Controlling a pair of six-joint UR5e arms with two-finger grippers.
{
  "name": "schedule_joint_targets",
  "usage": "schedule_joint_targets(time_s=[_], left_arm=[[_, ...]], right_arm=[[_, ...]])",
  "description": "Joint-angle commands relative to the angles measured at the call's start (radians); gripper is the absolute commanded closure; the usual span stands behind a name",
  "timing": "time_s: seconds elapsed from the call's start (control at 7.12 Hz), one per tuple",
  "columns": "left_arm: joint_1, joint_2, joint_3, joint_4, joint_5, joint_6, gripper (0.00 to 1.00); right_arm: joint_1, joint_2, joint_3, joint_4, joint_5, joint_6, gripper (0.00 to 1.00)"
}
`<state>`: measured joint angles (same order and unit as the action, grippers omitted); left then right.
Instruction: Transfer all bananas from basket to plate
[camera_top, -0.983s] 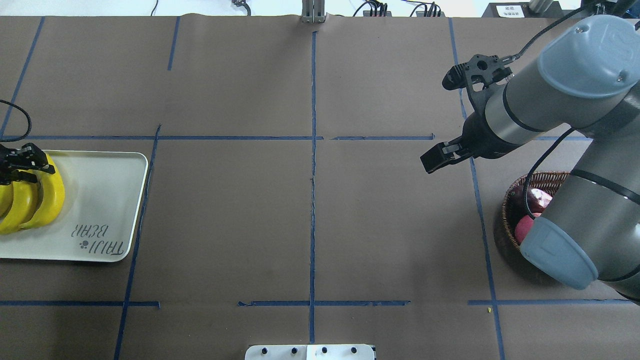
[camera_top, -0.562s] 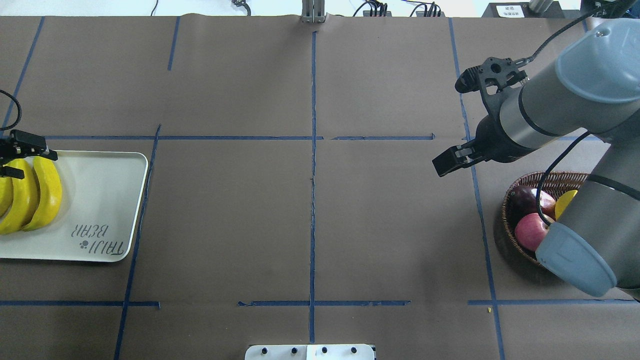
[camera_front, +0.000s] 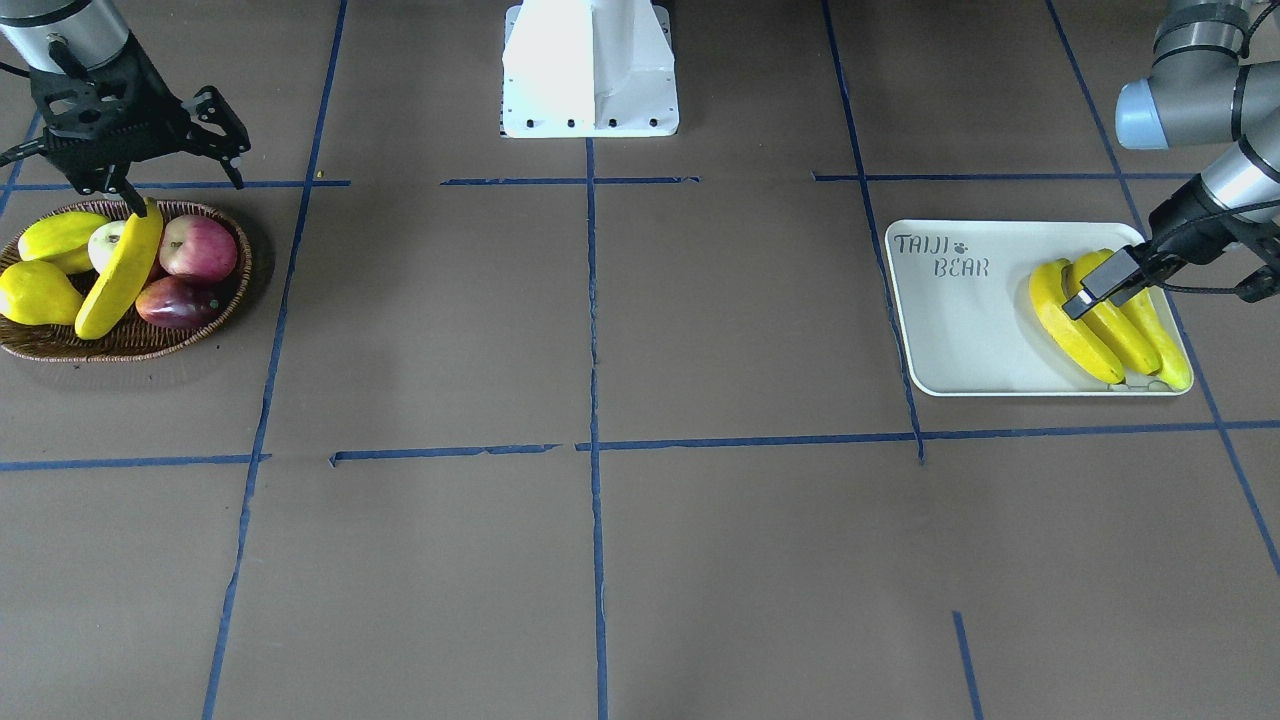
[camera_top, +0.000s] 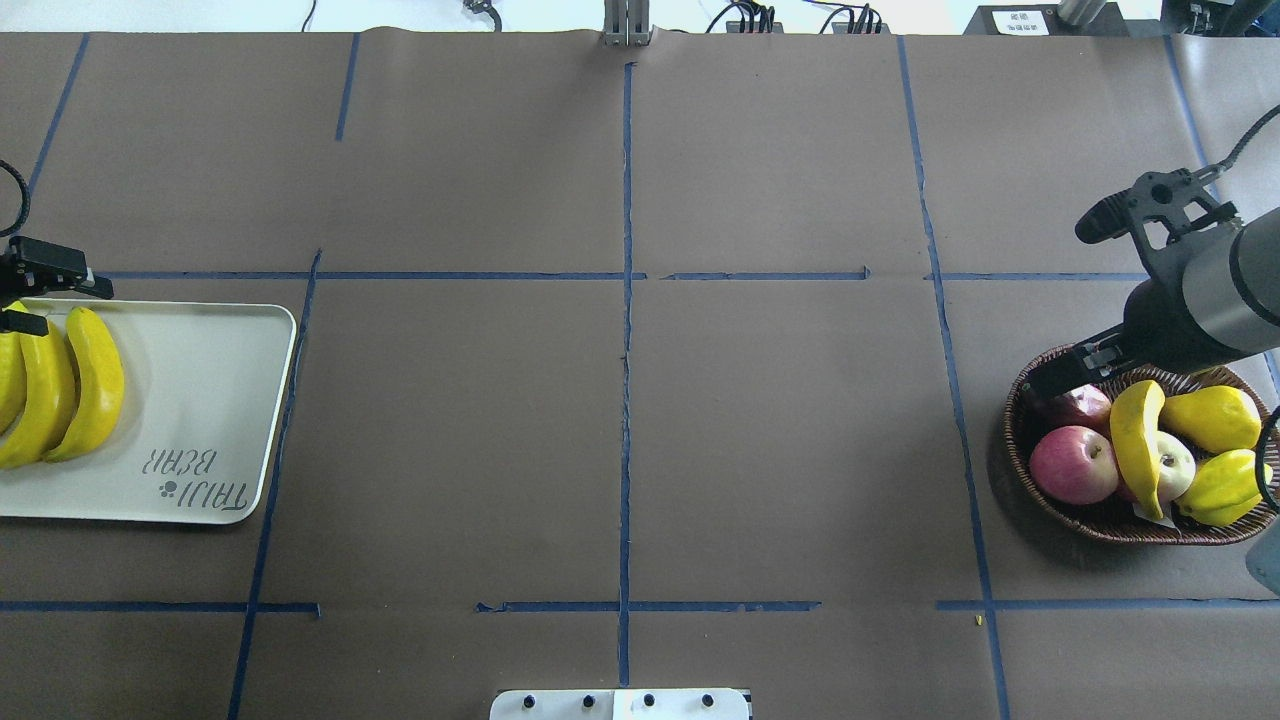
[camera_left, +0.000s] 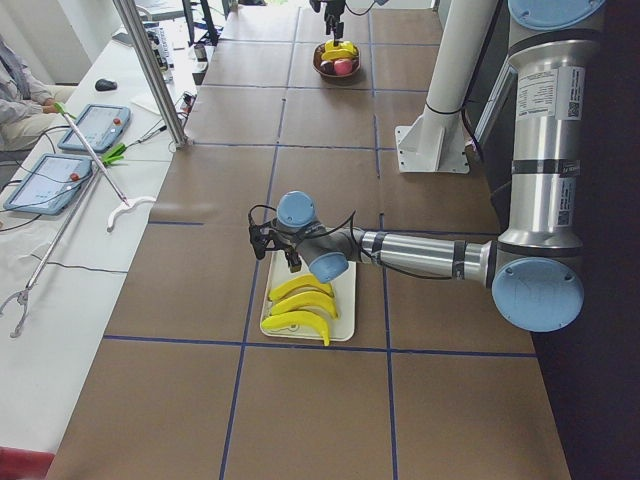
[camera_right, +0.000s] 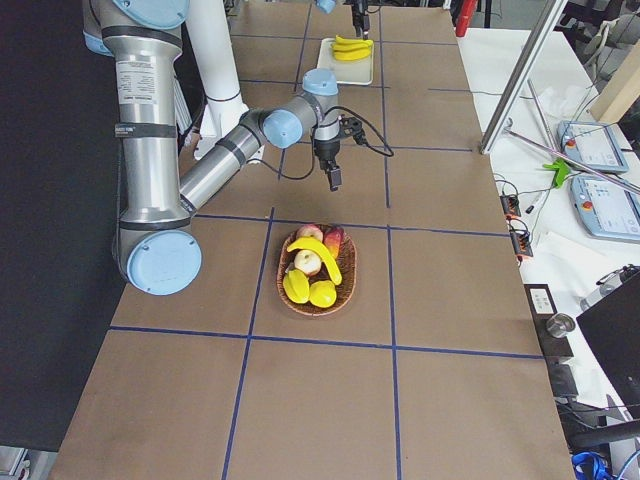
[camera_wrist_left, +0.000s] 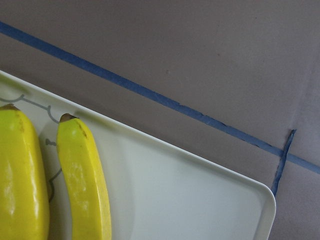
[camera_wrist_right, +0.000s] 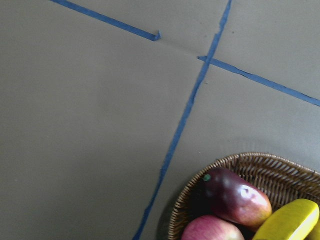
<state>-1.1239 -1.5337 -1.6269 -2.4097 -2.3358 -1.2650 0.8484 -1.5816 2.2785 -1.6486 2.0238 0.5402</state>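
Banana (camera_front: 120, 275) in basket (camera_front: 200, 330), beside spread right claw (camera_front: 185, 192).

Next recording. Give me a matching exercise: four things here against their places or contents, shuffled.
1. off-white rectangular tray
2. brown woven wicker basket
3. left gripper
4. right gripper

a. open at the basket's edge
b. holds three yellow bananas
c. open by the banana ends on the tray
d. holds one yellow banana among other fruit

Pairs: 1-b, 2-d, 3-c, 4-a
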Motion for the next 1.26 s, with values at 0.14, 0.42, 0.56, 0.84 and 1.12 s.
schedule_joint_targets(time_s=[0.14,0.42,0.56,0.84,1.12], left_arm=[[0.000,0.003,-0.007,-0.002,0.004,-0.001,0.00],[0.003,0.004,-0.005,-0.002,0.004,-0.001,0.00],[0.003,0.003,-0.005,-0.002,0.004,-0.001,0.00],[0.003,0.003,-0.007,-0.002,0.004,-0.001,0.00],[0.004,0.003,-0.005,-0.002,0.004,-0.001,0.00]], right_arm=[[-0.008,-0.051,-0.088,0.024,-0.116,-0.006,0.04],[-0.058,-0.049,-0.141,0.021,-0.209,-0.003,0.10],[-0.078,-0.049,-0.164,0.021,-0.256,-0.003,0.16],[-0.136,-0.052,-0.215,0.020,-0.333,-0.005,0.19],[-0.170,-0.051,-0.215,-0.029,-0.361,-0.005,0.19]])
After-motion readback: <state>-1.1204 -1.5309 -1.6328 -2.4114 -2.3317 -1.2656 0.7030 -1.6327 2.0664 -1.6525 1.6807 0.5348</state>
